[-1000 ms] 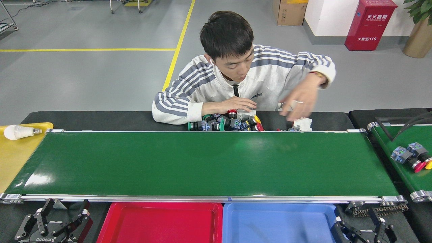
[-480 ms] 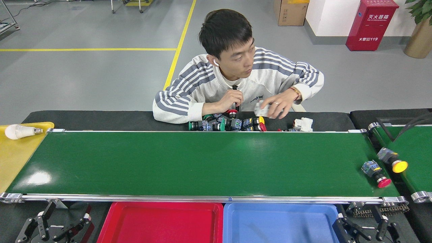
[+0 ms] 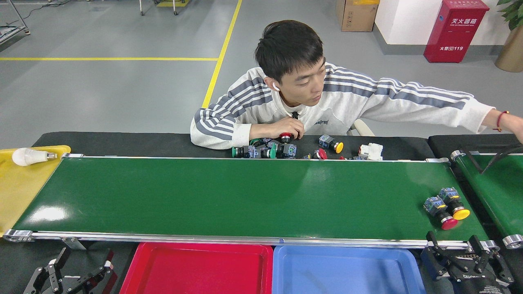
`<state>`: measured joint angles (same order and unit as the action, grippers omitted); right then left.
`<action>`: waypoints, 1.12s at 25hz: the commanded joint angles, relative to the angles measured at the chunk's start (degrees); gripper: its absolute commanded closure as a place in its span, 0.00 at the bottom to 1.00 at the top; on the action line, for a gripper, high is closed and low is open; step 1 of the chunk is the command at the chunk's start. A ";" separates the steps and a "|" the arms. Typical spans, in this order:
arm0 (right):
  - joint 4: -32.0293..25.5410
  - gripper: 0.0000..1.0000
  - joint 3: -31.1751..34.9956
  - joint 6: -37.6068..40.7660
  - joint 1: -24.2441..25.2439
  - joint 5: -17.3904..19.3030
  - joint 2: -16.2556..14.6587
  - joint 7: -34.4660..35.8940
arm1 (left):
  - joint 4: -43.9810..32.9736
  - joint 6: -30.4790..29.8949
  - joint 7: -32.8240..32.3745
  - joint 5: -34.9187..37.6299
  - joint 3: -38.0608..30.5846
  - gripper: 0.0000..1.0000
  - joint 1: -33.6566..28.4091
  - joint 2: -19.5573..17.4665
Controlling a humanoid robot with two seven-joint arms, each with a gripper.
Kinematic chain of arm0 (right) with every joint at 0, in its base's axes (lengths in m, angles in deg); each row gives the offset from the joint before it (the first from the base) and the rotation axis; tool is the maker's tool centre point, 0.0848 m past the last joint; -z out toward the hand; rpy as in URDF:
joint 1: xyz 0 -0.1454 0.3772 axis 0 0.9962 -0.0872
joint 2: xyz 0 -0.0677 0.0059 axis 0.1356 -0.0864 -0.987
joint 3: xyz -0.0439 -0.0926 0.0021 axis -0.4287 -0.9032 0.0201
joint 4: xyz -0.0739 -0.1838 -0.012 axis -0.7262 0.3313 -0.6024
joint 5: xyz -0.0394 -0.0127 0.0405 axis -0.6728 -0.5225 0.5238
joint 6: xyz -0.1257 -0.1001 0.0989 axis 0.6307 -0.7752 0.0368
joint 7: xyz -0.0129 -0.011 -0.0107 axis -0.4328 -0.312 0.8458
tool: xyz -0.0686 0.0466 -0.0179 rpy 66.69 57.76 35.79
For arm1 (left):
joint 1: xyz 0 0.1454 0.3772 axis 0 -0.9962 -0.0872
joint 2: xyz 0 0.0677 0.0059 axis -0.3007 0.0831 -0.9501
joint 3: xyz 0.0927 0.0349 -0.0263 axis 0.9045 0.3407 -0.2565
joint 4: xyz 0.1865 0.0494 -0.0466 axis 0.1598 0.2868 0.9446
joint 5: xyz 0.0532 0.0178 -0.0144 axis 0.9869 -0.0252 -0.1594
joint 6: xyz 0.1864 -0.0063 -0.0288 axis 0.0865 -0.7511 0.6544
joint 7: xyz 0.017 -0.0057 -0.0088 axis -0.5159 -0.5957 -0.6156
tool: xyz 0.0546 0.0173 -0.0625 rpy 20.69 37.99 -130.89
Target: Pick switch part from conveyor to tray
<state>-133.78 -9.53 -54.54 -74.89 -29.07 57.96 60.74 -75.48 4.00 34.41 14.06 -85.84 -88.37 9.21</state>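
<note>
Two switch parts lie side by side, touching, at the right end of the conveyor (image 3: 229,196): the red switch (image 3: 439,207) nearer me, the yellow switch (image 3: 453,202) just behind it. Both sit close to the belt's right roller and near its front rail. The rest of the green belt is bare, from the left end to those two parts.

My right gripper (image 3: 461,252) stands just below the front rail, almost under the switches, fingers apart and empty. My left gripper (image 3: 75,274) sits low at the left corner, fingers also spread, holding nothing.

In front of the rail lie the red tray (image 3: 196,270) and the blue tray (image 3: 347,271), edge to edge, both empty. The blue tray's right rim is beside my right gripper.

Beyond the far rail a person (image 3: 310,102) leans over a pile of switches (image 3: 265,150); one arm stretches right, over the second belt (image 3: 498,192). A bulb (image 3: 25,157) rests on the yellow board (image 3: 16,188) at the left.

The red cabinet (image 3: 455,30) reads "119" under Chinese characters. My right wrist bears lettering, upside down, that I cannot read.
</note>
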 commanded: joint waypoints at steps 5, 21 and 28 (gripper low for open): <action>3.69 0.00 -2.16 0.16 -4.42 -3.99 -0.45 -0.11 | -0.71 0.17 -0.28 0.18 1.27 0.00 1.02 0.05; 12.48 0.00 -7.17 0.16 -10.57 -3.99 0.95 0.16 | -0.36 0.08 -0.28 0.10 1.27 0.00 1.81 -0.57; 14.41 0.00 -8.40 0.16 -12.95 -3.99 1.04 0.16 | -0.36 0.08 -0.28 0.18 1.71 0.00 1.81 -0.30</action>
<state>-118.82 -17.92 -54.48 -86.82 -33.10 59.12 60.35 -75.36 4.05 33.95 14.19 -84.19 -87.05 9.28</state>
